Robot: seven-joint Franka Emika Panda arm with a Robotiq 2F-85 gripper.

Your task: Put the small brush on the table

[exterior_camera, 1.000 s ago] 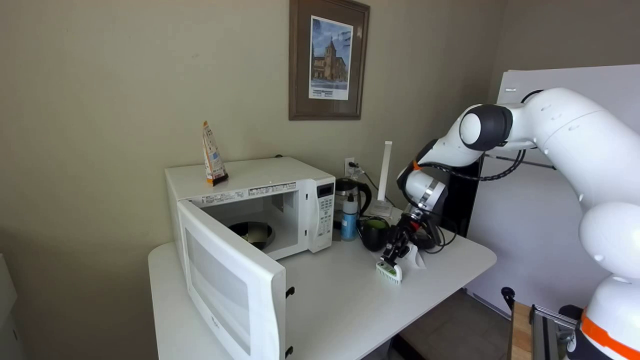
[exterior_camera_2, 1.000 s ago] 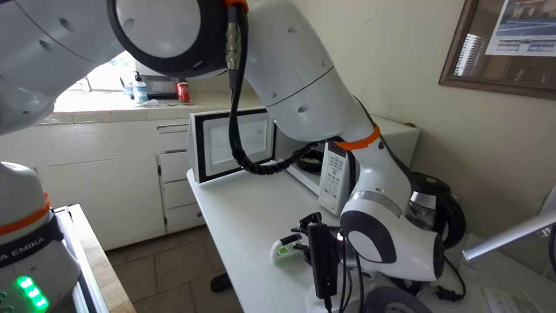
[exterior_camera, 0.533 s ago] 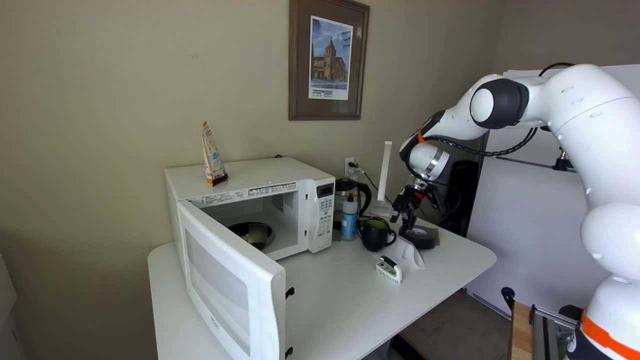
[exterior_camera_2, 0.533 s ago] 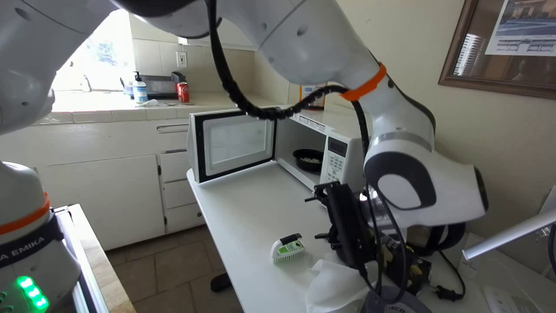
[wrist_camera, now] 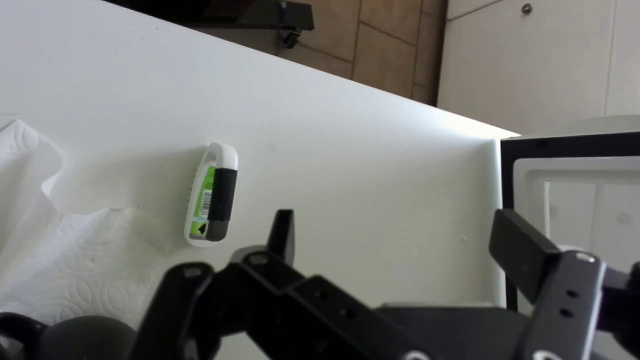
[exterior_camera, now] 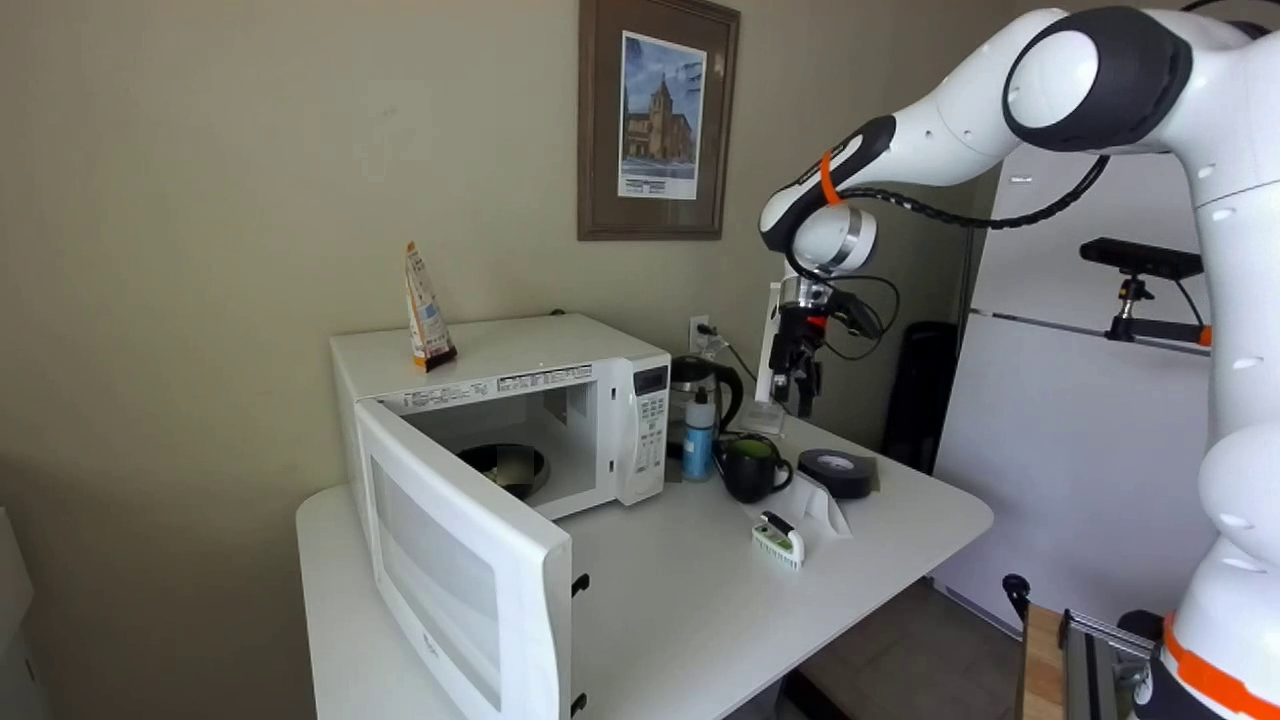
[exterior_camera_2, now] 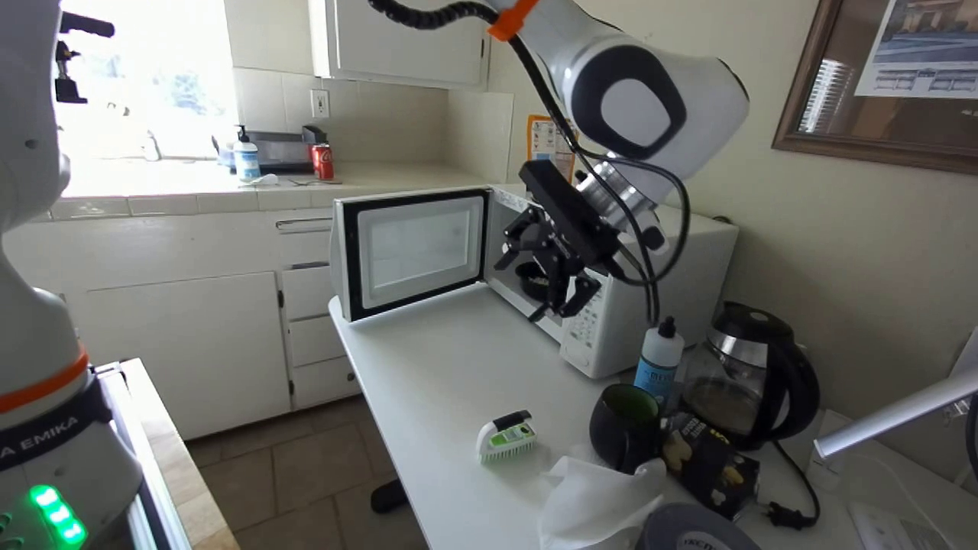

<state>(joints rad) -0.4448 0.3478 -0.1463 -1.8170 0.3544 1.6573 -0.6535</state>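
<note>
A small brush point(exterior_camera: 777, 545), white with green on its body and a black grip on its handle, rests bristles down on the white table point(exterior_camera: 680, 610). In an exterior view the same brush point(exterior_camera_2: 506, 438) lies near the table's long edge, apart from any finger. My gripper point(exterior_camera_2: 519, 292) hangs well above the tabletop, in front of the microwave opening in that view. From the wrist, the brush point(wrist_camera: 209, 200) shows left of my gripper point(wrist_camera: 395, 222). Its jaws are spread wide, with only bare tabletop seen between them.
The microwave door point(exterior_camera: 470, 570) stands swung out over the table. Beside the brush lies a crumpled paper towel point(exterior_camera_2: 588, 504). A dark mug point(exterior_camera_2: 623, 431), a blue-labelled bottle point(exterior_camera_2: 659, 359), a glass kettle point(exterior_camera_2: 733, 374) and a black tape roll point(exterior_camera: 840, 473) are close by.
A second ago my gripper was down at the brush's handle. It has opened, drawn back and risen high above the table. The brush has stayed in place.
</note>
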